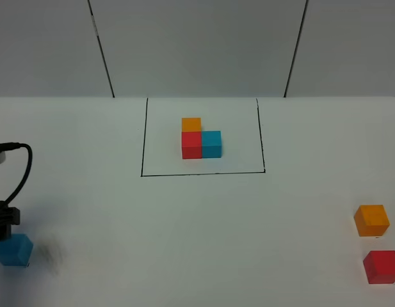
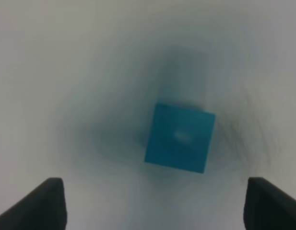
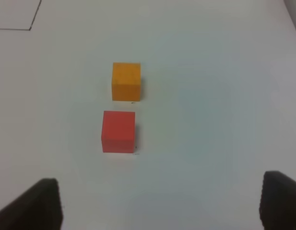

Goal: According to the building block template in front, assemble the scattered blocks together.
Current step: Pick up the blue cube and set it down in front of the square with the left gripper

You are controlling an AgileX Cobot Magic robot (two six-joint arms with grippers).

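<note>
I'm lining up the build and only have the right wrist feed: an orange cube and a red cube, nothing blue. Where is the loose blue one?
Observer: The loose blue cube sits at the near left edge of the high view, far from your two.
Operator: Is the left arm gripping it?
Observer: No. The left jaws stand open and do not touch the cube, though that wrist picture is blurred.
Operator: And the template's layout?
Observer: Inside the black rectangle, the template has red in front, blue touching red's right side, and orange behind red.
</note>
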